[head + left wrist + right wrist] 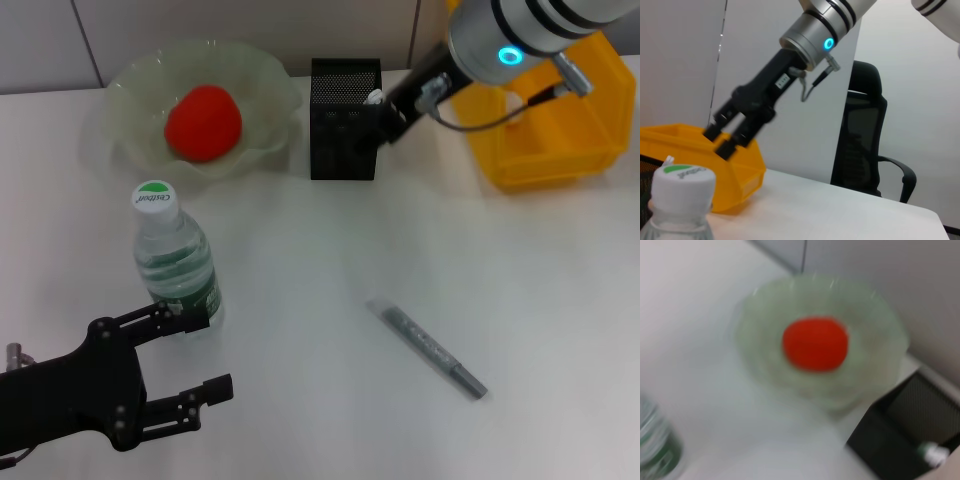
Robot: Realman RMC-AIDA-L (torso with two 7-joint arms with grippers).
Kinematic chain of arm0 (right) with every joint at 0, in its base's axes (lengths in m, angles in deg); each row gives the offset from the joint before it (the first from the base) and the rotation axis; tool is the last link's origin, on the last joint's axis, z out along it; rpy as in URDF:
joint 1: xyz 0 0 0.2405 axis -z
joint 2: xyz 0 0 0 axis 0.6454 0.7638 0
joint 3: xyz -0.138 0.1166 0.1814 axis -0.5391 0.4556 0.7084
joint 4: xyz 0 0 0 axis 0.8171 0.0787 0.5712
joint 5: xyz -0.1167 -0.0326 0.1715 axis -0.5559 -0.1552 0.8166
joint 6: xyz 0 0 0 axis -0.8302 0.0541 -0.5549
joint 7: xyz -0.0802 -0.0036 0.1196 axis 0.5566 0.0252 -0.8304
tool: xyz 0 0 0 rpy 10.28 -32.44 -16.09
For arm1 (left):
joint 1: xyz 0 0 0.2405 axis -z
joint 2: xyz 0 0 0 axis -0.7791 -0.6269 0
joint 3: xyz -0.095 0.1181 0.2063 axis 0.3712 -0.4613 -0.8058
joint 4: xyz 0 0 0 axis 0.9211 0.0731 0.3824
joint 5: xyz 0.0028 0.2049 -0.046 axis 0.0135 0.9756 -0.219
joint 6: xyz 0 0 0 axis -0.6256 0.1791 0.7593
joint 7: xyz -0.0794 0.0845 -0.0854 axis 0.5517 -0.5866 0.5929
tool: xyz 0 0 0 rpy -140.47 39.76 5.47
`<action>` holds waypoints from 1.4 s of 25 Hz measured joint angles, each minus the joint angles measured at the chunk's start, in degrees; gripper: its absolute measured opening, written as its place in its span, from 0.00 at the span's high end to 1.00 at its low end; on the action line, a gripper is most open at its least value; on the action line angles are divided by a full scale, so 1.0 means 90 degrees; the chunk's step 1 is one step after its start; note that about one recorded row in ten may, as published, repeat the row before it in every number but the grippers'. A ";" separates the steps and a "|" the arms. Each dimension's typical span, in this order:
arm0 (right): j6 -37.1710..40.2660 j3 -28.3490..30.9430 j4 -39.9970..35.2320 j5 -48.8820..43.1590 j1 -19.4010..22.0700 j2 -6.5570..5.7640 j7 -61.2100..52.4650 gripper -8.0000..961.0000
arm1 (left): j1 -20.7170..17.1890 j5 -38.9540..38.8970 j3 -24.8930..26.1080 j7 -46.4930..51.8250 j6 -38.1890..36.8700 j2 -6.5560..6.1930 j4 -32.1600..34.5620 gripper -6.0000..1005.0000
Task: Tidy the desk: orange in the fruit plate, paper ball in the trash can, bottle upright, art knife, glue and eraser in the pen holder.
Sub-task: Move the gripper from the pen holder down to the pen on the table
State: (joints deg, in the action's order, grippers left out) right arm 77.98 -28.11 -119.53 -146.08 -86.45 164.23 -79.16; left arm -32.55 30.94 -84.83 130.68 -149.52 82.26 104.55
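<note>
The right tool [375, 115] hangs at the pen holder's [345, 118] right rim, near the far edge of the tabletop [400, 230]; in the left wrist view the same tool [725, 137] shows its two dark fingers [715, 129] wide apart with nothing visible between them. A small white-tipped thing [375, 97] pokes up at the holder's rim just by those fingers; whether the tool touches it cannot be told. The left tool [195, 355] hangs above the near left corner of the tabletop, its jaws spread wide and holding nothing, the upper finger just beside the bottle [175, 255]; contact there cannot be made out. The bottle stands upright, its green-topped cap on, toward the left edge. Behind it, at the far left, the orange [203, 122] lies inside the fruit plate [265, 75], and the black mesh pen holder stands just to the right of that plate. The yellow trash can [560, 130] sits at the far right corner, partly behind the right arm. A grey pen-shaped stick [427, 347] lies flat and slanted on the bare tabletop near the middle of the near side, well apart from both tools.
</note>
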 joint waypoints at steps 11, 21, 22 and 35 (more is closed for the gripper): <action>0.0912 -0.0298 0.1057 0.0117 -0.0293 0.0028 -0.0629 0.21 | 0.0030 0.0045 -0.0013 -0.0081 -0.0069 -0.0031 0.0105 0.23; 0.0468 -0.0560 0.2342 0.0585 -0.0300 0.0035 -0.0615 0.21 | 0.0038 0.0058 -0.0015 -0.0133 -0.0066 -0.0030 0.0186 0.23; 0.0468 -0.0560 0.2342 0.0585 -0.0300 0.0035 -0.0615 0.21 | 0.0038 0.0058 -0.0015 -0.0133 -0.0066 -0.0030 0.0186 0.23; -0.0095 -0.1225 0.3039 0.0868 -0.0520 0.0050 -0.0809 0.21 | -0.0013 0.0059 -0.0015 -0.0160 -0.0015 -0.0020 0.0166 0.23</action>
State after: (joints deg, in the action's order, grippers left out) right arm 77.13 -39.14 -92.17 -138.27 -91.13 164.68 -86.44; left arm -32.67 31.48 -84.97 129.24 -149.65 82.08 106.05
